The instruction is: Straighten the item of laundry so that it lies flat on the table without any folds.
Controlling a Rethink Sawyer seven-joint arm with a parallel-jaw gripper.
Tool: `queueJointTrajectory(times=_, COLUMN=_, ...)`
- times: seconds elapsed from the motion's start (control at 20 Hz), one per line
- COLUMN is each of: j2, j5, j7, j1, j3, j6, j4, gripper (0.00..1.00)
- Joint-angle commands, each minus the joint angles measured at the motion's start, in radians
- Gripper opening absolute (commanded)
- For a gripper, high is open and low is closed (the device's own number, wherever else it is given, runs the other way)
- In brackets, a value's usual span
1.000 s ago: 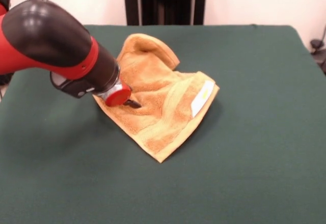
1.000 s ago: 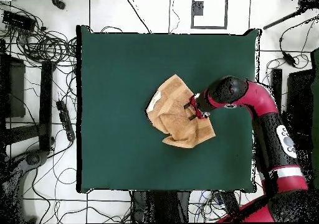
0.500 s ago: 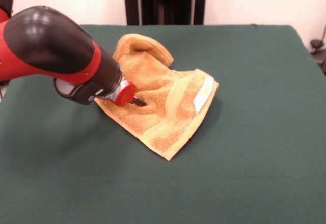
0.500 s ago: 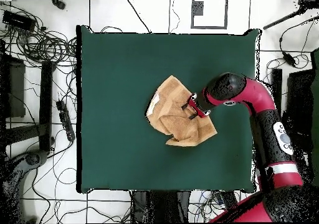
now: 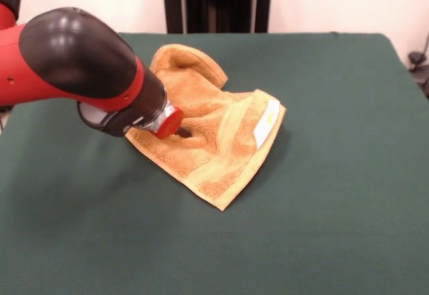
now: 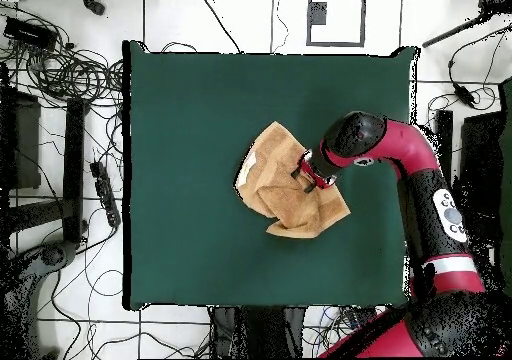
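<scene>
So the green surface (image 5: 348,174) is the biggest thing here by far, dwarfing everything on it, most of it bare felt; next down is the red and black arm (image 5: 74,67), which in the front view comes in from about 9 o'clock and angles low, I'd guess so the tip can get at the cloth from the side rather than from straight above; the orange-tan towel (image 5: 221,141) sits roughly mid-surface, a bit toward 12 o'clock in the front view, and it's definitely not flat; there's a rolled-over hump at its 12 o'clock end, a raised ridge running through the middle, and one corner pointing down at 6 o'clock; the white label (image 5: 267,124) shows on the 3 o'clock edge, so I reckon that flap is turned over; smallest is the pincer (image 5: 182,133), sitting right at the towel's 9 o'clock side and pressed into the pile; honestly I cannot tell from the front view whether it's wide, narrow or nipping the terry, since the red collar and the wrist hide nearly all of it and only a dark tip pokes out; overhead its two dark fingers show, standing apart over the cloth; the print on the label is unreadable too.
</scene>
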Motion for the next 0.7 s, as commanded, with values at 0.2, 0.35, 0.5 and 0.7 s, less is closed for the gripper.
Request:
queueJointTrajectory(times=0.2, j2=-0.208, j5=0.026, j7=0.588, j1=0.06, j3=-0.215, j6=-0.125, j4=0.152, gripper=1.0)
queueJointTrajectory(times=0.35, j2=-0.315, j5=0.067, j7=0.673, j1=0.087, j3=-0.253, j6=-0.081, j4=0.196, gripper=1.0)
queueJointTrajectory(times=0.5, j2=-0.384, j5=0.121, j7=0.727, j1=0.108, j3=-0.278, j6=-0.017, j4=0.217, gripper=1.0)
queueJointTrajectory(times=0.7, j2=-0.423, j5=0.181, j7=0.832, j1=0.151, j3=-0.326, j6=0.044, j4=0.22, gripper=1.0)
